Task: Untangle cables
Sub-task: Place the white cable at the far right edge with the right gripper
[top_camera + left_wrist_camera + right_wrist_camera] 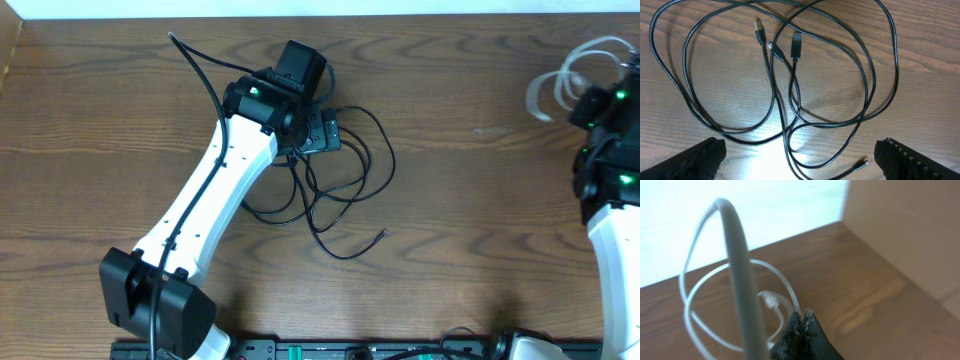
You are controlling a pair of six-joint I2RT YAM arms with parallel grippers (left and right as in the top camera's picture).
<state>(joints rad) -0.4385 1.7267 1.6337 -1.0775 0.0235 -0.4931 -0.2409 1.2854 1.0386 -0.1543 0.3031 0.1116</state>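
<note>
Several loops of thin black cables [330, 195] lie tangled on the wooden table [480, 200], with one small plug end [383, 233] trailing to the lower right. My left gripper [322, 130] hovers over the tangle's top edge. In the left wrist view it [800, 155] stands wide open above the black cables [796, 45], and nothing is between its fingers [910, 160]. At the far right, my right gripper [598, 100] is shut on the white cable [560, 85]. The white cable [740, 265] loops upward from the closed right gripper [802, 316].
Thicker black wire [205, 80] runs along the left arm to its base [150, 300]. The table's back edge [790, 235] and right edge are close to the right gripper. A black rail [400, 350] runs along the front.
</note>
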